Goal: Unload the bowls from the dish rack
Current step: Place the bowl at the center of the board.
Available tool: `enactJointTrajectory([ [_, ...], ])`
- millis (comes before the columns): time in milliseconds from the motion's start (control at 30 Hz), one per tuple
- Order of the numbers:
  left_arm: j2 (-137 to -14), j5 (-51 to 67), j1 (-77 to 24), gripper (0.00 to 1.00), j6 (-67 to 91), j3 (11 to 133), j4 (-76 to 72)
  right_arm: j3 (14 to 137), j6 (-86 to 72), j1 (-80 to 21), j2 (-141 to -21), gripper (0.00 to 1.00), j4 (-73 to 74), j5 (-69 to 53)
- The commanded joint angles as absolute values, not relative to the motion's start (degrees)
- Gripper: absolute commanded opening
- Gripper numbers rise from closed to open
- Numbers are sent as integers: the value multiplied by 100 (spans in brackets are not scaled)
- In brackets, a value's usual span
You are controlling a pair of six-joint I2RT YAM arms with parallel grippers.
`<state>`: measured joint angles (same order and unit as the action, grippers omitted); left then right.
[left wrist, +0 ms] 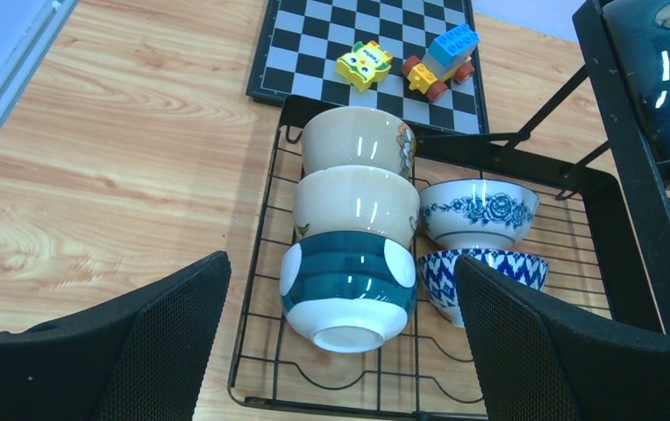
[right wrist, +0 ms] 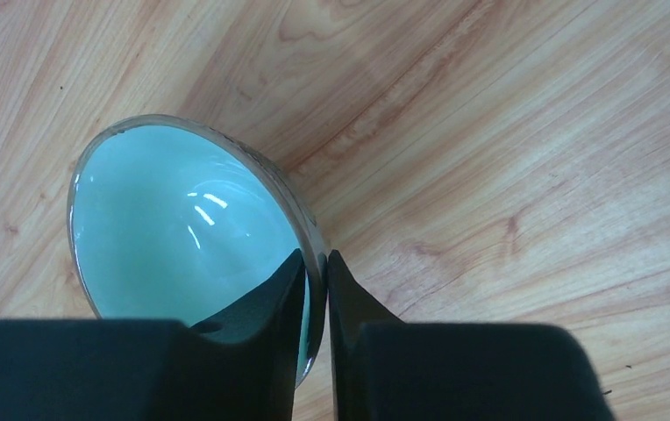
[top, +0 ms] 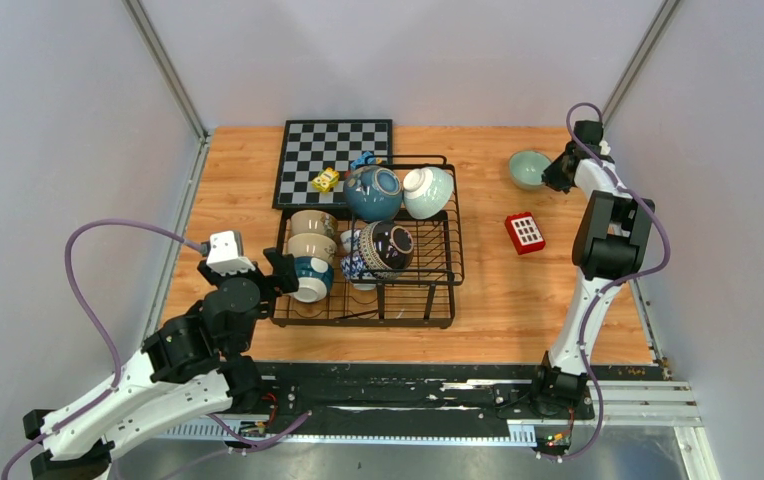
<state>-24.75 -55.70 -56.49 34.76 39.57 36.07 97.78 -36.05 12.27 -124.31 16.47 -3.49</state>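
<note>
The black wire dish rack [top: 363,322] stands mid-table. In it lie a teal blue bowl [top: 373,192], a pale mint bowl [top: 428,190], a dark speckled bowl [top: 386,246], two beige bowls [top: 313,222], a blue-banded bowl [top: 311,277] and blue-and-white patterned bowls [top: 351,266]. My left gripper [top: 283,275] is open just before the blue-banded bowl [left wrist: 349,289], one finger on each side and apart from it. My right gripper [top: 558,172] is shut on the rim of a mint green bowl [top: 528,168] at the far right of the table; one finger is inside that bowl [right wrist: 174,219], one outside.
A chessboard [top: 335,160] lies behind the rack with a yellow toy block [top: 325,180] and a blue-topped toy [left wrist: 441,57] on it. A red block [top: 525,232] lies on the wood right of the rack. Grey walls close in both sides.
</note>
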Motion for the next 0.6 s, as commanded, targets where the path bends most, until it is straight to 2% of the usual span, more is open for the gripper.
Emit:
enactJointTrajectory([
  [0,-2418,-5584,-5660,100,3637,3869,3592,9754,-3548,1309,-12391,20,1644,-420],
  [300,-2345,-5495,-5665,100,3743,3888,3699,9703,-3456,1340,-12211,47,1804,-340],
  [433,-2249,-5519,-5664,100,3674,3973,3745,9650,-3534,1347,-11722,52,1877,-174],
  [567,-2189,-5545,-5661,100,3315,4069,3464,9775,-3621,1207,-10999,52,1861,-16],
])
